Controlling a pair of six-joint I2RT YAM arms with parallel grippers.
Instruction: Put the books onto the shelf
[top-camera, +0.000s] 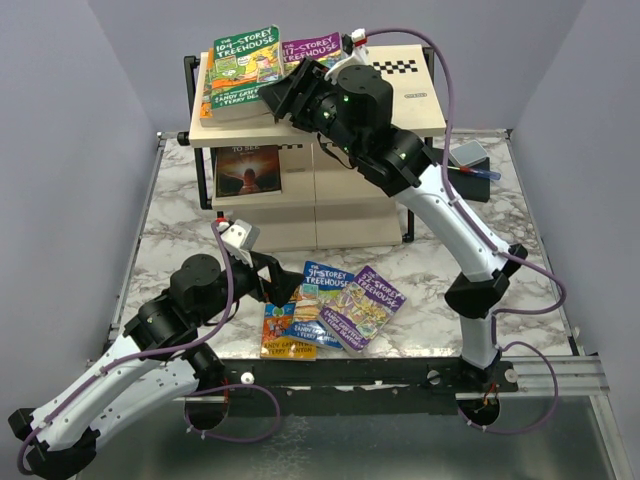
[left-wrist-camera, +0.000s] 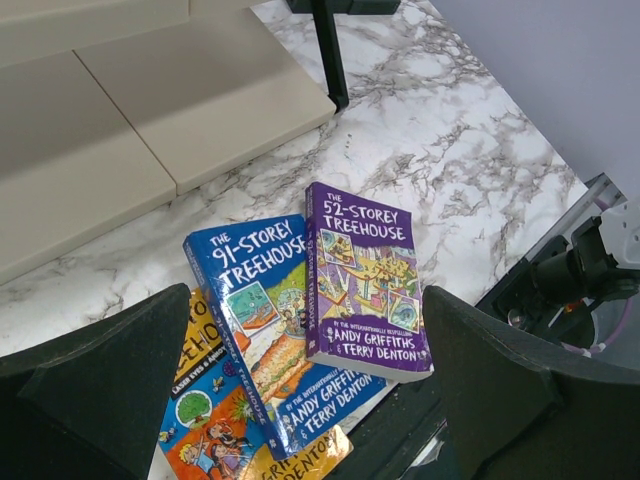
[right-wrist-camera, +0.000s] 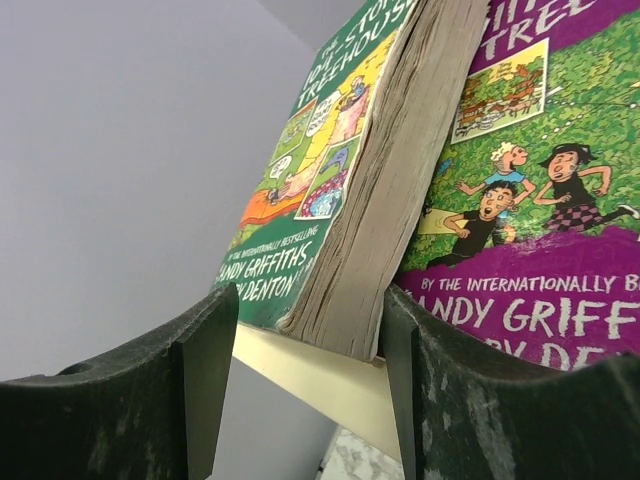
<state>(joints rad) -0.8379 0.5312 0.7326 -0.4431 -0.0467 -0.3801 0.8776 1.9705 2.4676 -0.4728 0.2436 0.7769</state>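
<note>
books were split between the shelf and the tabletop, so the task looked roughly half done.

the right end effector was up at the top tier. its two dark fingers stood partly open, one on each side of the near corner of a thick green book. a gap showed between one finger and the green cover, so it did not seem to be gripping anything. a purple book lay just beyond the other finger, touching the green one. well below this end effector, on the middle tier, sat a dark book with an orange glow.

the left end effector hovered well above the tabletop, fingers spread wide and empty. directly beneath it three books overlapped in a fan: a blue book in the middle, a second purple book partly on top of it, and an orange book tucked underneath.

those three were judged to be what was left to shelve.
</note>
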